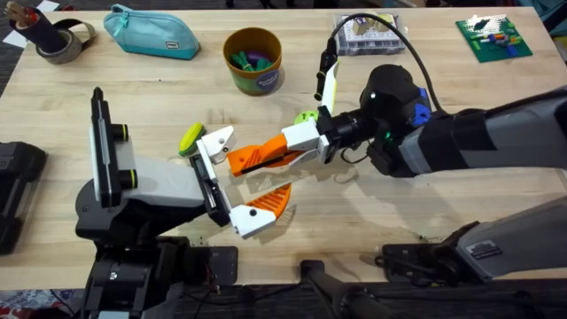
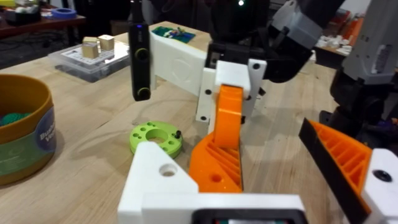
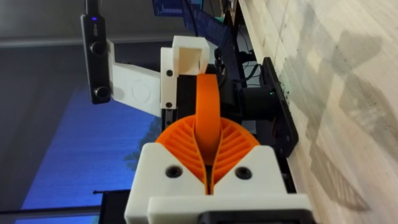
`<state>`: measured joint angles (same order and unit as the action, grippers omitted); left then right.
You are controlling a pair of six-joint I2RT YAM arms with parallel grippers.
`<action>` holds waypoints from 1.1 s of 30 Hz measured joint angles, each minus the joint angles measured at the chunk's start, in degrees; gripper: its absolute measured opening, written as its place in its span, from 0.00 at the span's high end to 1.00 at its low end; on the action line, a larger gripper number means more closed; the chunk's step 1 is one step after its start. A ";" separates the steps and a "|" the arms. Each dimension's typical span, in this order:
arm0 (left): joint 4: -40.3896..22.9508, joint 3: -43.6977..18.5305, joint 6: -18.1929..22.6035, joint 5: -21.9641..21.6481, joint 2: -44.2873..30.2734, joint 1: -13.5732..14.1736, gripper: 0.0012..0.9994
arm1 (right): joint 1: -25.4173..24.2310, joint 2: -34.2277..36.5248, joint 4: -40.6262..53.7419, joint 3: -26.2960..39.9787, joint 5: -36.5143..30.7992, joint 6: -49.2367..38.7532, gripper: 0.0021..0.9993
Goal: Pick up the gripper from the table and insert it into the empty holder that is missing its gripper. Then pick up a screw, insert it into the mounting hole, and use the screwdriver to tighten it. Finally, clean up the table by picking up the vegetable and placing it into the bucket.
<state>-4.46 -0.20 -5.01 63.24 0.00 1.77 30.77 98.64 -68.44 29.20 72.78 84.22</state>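
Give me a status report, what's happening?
Right pincer shut on orange finger, at holder's empty mount. Left pincer open. Vegetable beside holder, not blocking.

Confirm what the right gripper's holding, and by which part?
The gripper, pinched by its orange ribbed wedge in the right gripper; its orange base sticks out free.

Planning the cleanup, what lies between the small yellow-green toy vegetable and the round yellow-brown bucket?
Nothing: the overhead view shows bare light wooden table between the yellow-green vegetable and the yellow-brown bucket.
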 joint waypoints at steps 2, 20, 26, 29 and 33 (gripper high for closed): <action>-0.63 -0.05 0.00 -0.50 -0.01 -0.11 0.01 | -0.02 0.02 0.59 -0.01 0.20 0.05 0.98; -3.00 -0.17 -0.11 5.79 -0.02 -0.10 0.01 | -2.99 -1.40 -13.64 -0.12 7.07 6.58 0.98; -3.84 -0.18 3.13 9.04 -0.02 -0.10 0.01 | -3.27 -3.90 -14.82 -1.67 7.84 9.30 0.98; -4.14 -0.18 5.73 10.69 -0.01 -0.10 0.01 | -3.38 -3.91 -15.22 -4.23 7.86 10.00 0.98; -4.32 -0.18 7.70 11.76 -0.01 -0.10 0.01 | -4.28 -4.41 -17.65 -8.03 7.75 10.75 0.98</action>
<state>-8.79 -0.38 2.69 75.00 -0.01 1.67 26.49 94.23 -86.10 21.16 80.53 94.97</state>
